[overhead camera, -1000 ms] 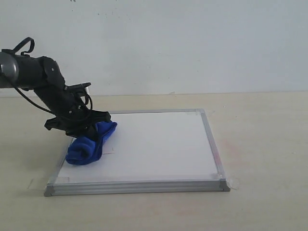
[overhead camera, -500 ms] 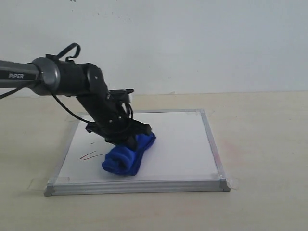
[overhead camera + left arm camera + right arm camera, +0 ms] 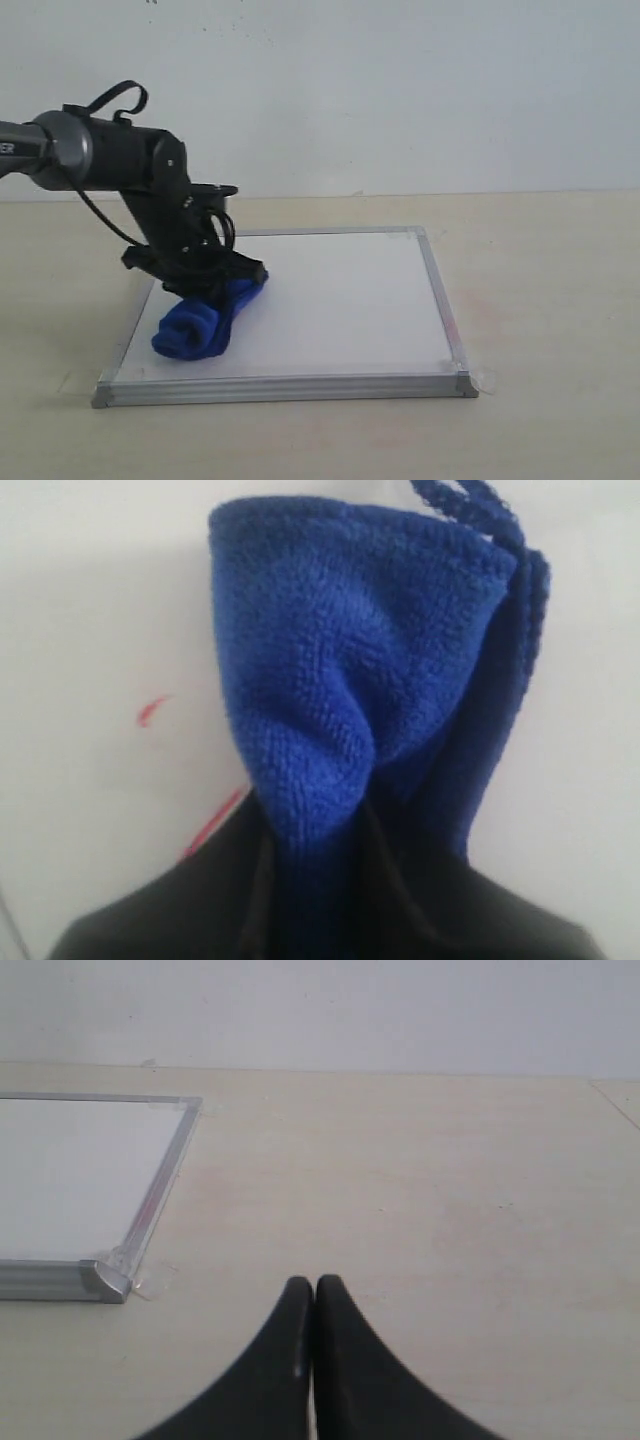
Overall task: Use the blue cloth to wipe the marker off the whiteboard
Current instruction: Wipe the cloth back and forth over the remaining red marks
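The whiteboard (image 3: 340, 300) lies flat on the table, silver-framed. The blue cloth (image 3: 200, 320) rests on its near left part, pinched by my left gripper (image 3: 222, 283), which is shut on it. In the left wrist view the blue cloth (image 3: 350, 680) fills the middle, squeezed between my black fingers (image 3: 200, 900). Short red bits of the marker (image 3: 210, 825) show on the white surface beside the cloth; a smaller fleck (image 3: 150, 710) lies farther off. My right gripper (image 3: 315, 1285) is shut and empty, over bare table beside a corner of the whiteboard (image 3: 100, 1280).
The tan tabletop (image 3: 540, 300) stretches right of the board. A plain white wall (image 3: 400, 90) stands behind. Clear tape tabs (image 3: 485, 380) hold the board's corners.
My left gripper swept right across the board with the cloth, then came back left. The red strokes seen uncovered half a second ago at the left are now hidden by cloth in the exterior view.
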`<state>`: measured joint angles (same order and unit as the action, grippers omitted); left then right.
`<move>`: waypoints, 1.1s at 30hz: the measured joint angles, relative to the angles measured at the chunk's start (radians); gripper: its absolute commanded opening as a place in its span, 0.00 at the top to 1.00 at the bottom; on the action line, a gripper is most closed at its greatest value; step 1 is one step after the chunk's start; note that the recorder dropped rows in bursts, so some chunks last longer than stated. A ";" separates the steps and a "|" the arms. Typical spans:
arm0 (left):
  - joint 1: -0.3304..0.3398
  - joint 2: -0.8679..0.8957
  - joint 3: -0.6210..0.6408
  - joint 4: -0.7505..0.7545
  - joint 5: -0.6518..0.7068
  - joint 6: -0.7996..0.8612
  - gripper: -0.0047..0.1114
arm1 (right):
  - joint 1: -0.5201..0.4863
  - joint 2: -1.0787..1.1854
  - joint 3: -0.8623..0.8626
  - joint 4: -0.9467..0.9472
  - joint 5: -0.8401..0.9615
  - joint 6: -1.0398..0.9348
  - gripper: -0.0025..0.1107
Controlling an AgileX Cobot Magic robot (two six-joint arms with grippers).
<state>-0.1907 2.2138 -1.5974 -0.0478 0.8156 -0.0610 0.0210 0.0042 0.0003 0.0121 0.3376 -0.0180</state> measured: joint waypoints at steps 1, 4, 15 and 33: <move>0.013 -0.008 0.020 0.002 -0.012 -0.008 0.93 | 0.000 0.000 0.000 0.000 0.000 0.000 0.98; 0.038 -0.028 0.064 -0.010 -0.056 -0.022 0.93 | 0.000 0.000 0.000 0.000 0.000 0.000 0.98; -0.102 -0.025 0.091 -0.253 -0.188 0.185 0.93 | 0.000 0.000 0.000 0.000 0.000 0.000 0.98; 0.027 -0.029 0.091 -0.089 -0.121 0.030 0.93 | 0.000 0.000 0.000 0.000 0.000 0.000 0.98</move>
<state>-0.1641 2.1844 -1.5064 -0.1364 0.6944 -0.0308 0.0210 0.0042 0.0003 0.0121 0.3376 -0.0180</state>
